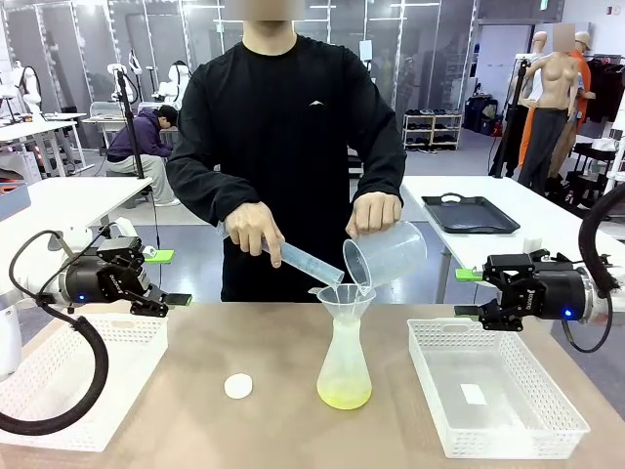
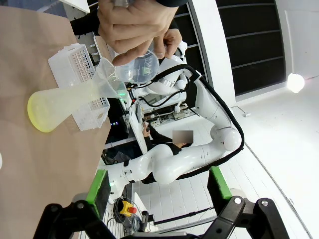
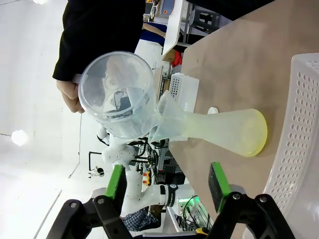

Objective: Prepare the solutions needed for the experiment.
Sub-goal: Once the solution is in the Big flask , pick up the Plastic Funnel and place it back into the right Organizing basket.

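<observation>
Sensibly, left claw [image 1: 168, 277] and right claw [image 1: 467, 293] hang open, empty, while between them the hand [image 1: 374, 211] should tip the beaker [image 1: 391, 254] slowly into the funnel [image 1: 342, 297] above the solutions [image 1: 344, 394].

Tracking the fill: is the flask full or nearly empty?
Nearly empty: the flask holds only a shallow yellow-green solution layer at its base.

In the front view the left basket [image 1: 132, 381] ran off the left edge, with a black cable [image 1: 98, 366] covering part of it, and the upper end of the cylinder [image 1: 308, 262] was buried in the person's hand [image 1: 254, 230]. The lip of the beaker [image 1: 386, 256] hid part of the funnel [image 1: 342, 296], and whether anything flowed between them could not be told. In the right wrist view the right basket [image 3: 299, 124] was cut off by the right edge.
</observation>
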You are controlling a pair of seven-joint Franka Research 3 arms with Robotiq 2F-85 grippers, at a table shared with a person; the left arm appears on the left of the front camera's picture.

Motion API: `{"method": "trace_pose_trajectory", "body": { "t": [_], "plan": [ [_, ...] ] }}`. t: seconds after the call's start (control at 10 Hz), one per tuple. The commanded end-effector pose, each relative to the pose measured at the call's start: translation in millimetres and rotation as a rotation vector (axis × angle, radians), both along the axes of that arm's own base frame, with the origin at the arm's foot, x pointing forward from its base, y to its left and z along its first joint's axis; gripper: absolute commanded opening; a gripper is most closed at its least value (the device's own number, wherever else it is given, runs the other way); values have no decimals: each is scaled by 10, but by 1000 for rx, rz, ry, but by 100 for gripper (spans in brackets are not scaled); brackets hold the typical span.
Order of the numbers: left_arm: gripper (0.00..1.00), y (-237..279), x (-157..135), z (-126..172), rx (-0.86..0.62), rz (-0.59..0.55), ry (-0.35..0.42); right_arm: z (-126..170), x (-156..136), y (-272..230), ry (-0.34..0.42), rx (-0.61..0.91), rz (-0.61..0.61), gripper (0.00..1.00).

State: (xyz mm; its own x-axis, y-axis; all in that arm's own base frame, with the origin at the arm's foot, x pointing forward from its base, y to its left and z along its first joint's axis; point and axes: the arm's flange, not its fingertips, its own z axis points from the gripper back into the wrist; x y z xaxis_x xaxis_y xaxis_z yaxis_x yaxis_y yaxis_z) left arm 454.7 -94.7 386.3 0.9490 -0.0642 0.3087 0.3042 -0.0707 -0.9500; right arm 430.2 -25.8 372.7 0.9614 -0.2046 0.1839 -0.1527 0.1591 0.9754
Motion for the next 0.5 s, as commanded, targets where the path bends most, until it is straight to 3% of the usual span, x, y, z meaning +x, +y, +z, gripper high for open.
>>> {"method": "trace_pose_trajectory", "body": {
  "t": [0.0, 0.4],
  "plan": [
    [100, -8, 5, 12, -1, 4, -3, 23, -1, 4, -5, 3, 0, 84],
    [100, -8, 5, 12, -1, 4, -3, 23, -1, 4, -5, 3, 0, 84]
  ]
}}
